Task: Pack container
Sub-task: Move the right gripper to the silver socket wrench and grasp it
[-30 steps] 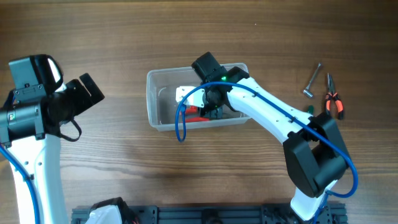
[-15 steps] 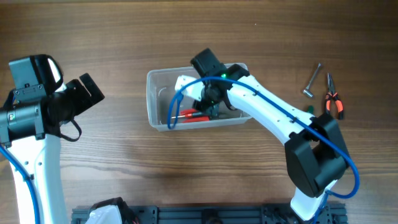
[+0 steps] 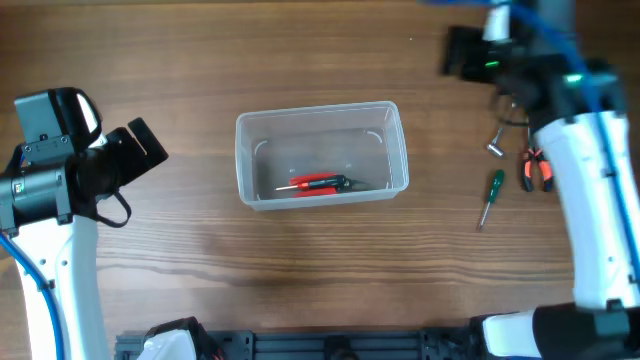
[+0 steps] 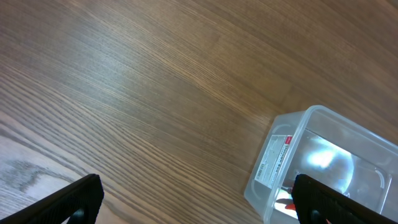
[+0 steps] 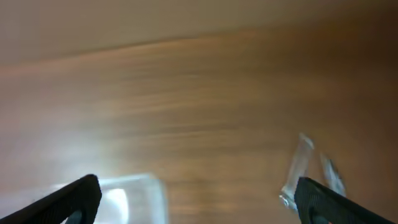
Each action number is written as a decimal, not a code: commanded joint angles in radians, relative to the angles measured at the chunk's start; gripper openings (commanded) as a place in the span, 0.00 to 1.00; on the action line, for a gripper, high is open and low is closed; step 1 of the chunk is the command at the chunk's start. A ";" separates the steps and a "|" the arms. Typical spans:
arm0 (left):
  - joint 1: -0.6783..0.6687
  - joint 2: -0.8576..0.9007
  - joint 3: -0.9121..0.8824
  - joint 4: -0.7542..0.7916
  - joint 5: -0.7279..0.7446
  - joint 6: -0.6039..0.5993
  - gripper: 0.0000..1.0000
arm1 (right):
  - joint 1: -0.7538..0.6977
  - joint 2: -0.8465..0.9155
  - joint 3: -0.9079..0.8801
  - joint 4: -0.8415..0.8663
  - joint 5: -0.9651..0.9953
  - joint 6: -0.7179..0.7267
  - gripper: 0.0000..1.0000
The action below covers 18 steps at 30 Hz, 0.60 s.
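Note:
The clear plastic container (image 3: 245,150) stands mid-table, and a red-handled tool (image 3: 318,183) lies on its floor. High at the back right, well away from the tub, my right gripper (image 3: 457,52) is blurred by motion. In the right wrist view that gripper (image 5: 199,202) is open and empty, with the container (image 5: 134,196) smeared at lower left. My left gripper (image 3: 150,150) hangs open at the left side. The left wrist view has this gripper (image 4: 199,205) empty over bare wood, with the container (image 4: 277,158) by its right finger.
To the right of the tub lie a metal wrench (image 3: 503,130), orange-and-black pliers (image 3: 535,165) and a green-handled screwdriver (image 3: 490,197). The wrench (image 5: 297,168) also appears blurred in the right wrist view. A dark rail (image 3: 330,345) runs along the front edge.
My right gripper opened inside the container, left the red-handled tool there, and swung up and away to the back right. The left arm has not moved.

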 commanded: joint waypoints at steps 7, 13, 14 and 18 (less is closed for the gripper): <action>0.005 0.003 0.013 0.000 0.009 0.002 1.00 | -0.232 0.355 -0.013 -0.095 -0.092 0.218 1.00; 0.005 0.003 0.013 -0.007 0.012 0.002 1.00 | -0.238 0.484 -0.013 -0.068 -0.087 0.204 1.00; 0.005 0.003 0.013 -0.009 0.012 0.001 1.00 | -0.238 0.494 -0.014 -0.060 -0.087 0.205 1.00; 0.005 0.003 0.013 -0.018 0.012 0.002 1.00 | -0.238 0.506 -0.014 -0.032 -0.082 0.217 1.00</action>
